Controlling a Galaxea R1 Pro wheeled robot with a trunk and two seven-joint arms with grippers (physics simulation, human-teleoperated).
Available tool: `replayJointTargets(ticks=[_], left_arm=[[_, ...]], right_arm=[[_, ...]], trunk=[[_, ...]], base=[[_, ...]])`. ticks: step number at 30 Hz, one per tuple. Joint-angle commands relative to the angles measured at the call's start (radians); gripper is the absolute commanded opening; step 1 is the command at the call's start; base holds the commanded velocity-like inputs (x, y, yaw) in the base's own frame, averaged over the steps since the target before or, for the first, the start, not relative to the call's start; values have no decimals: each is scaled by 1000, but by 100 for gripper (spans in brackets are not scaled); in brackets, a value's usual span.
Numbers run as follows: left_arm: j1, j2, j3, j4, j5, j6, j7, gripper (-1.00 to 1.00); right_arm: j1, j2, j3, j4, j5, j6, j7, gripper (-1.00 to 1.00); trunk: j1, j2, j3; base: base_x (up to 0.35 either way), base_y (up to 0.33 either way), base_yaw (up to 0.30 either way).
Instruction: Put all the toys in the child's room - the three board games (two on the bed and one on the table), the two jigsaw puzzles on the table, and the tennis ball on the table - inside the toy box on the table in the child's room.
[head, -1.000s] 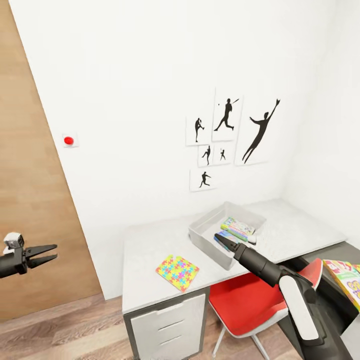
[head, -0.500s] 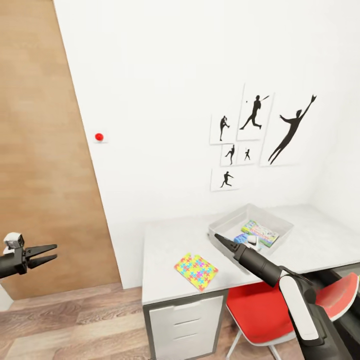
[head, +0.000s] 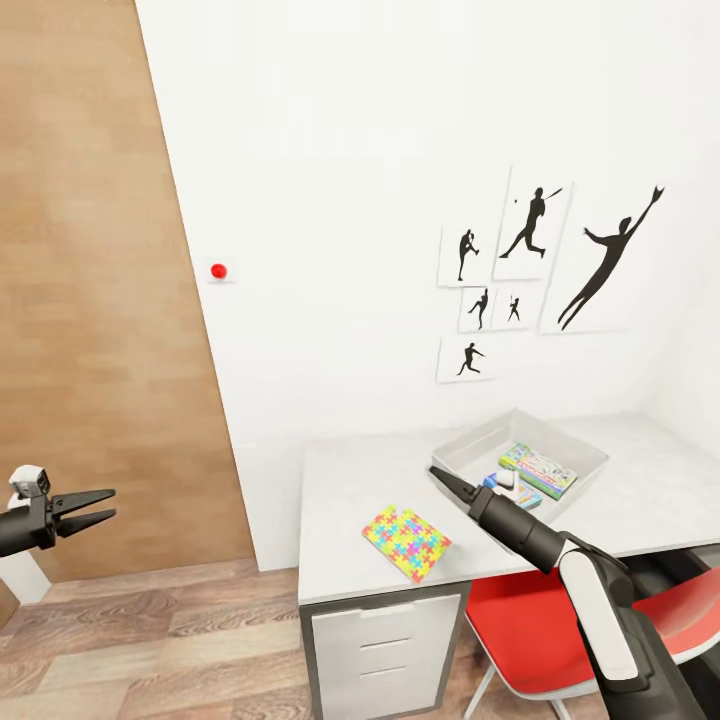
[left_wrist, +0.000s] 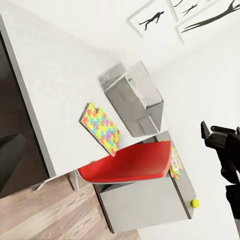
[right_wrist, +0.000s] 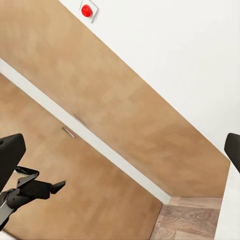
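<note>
While you're facing the table (head: 350, 490), your left gripper (head: 95, 508) is hanging wide open and empty; your right gripper (head: 447, 484), can't tell, is hovering by the toy box (head: 470, 452).

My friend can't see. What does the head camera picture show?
A grey desk against a white wall holds a colourful jigsaw puzzle and a grey toy box with game boxes inside. The right gripper points past the box; the left gripper hangs open.

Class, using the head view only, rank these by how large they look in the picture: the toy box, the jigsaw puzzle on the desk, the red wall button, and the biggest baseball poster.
1. Toy box
2. Biggest baseball poster, close to the toy box, so that order is unsure
3. Jigsaw puzzle
4. Red wall button, clearly smallest

The poster hangs farther from the camera, so its apparent size understates it.
</note>
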Motion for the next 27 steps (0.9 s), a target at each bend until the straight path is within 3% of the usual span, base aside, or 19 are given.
replayJointTargets(ticks=[1, 8, 10, 12, 15, 16, 21, 27], left_arm=[[-1, 0, 0, 0, -1, 10, -4, 100], [-1, -3, 0, 0, -1, 10, -4, 100], [-1, -4, 0, 0, -1, 10, -4, 100], [-1, -6, -1, 0, -1, 10, -4, 100], [-1, -22, -1, 0, -1, 9, -4, 100], [-1, -23, -1, 0, -1, 9, -4, 100], [-1, -30, 0, 0, -1, 8, -4, 100], [-1, -30, -1, 0, -1, 8, -4, 100]], right_arm=[[-1, 0, -1, 0, -4, 7, 0, 100], [-1, 9, 6, 0, -2, 7, -10, 100], [-1, 13, 8, -1, -2, 7, -48, 100], [0, 17, 15, 1, -5, 11, -112, 100], [-22, 24, 50, -5, -14, 30, -299, 100], [-32, 25, 55, -10, -16, 39, -327, 100], [-161, 55, 84, -37, -16, 194, -526, 100], [-267, 79, 91, -36, -19, 272, -726, 100]], trunk=[[1, -2, -2], [1, -2, -2], [1, -2, -2], [1, -2, -2], [1, -2, -2], [1, -2, -2], [1, -2, -2], [1, -2, -2]], base=[[0, 0, 1], [0, 0, 0], [0, 0, 0], [0, 0, 0], [0, 0, 0], [0, 0, 0], [-3, 0, 0], [-67, 39, 0]])
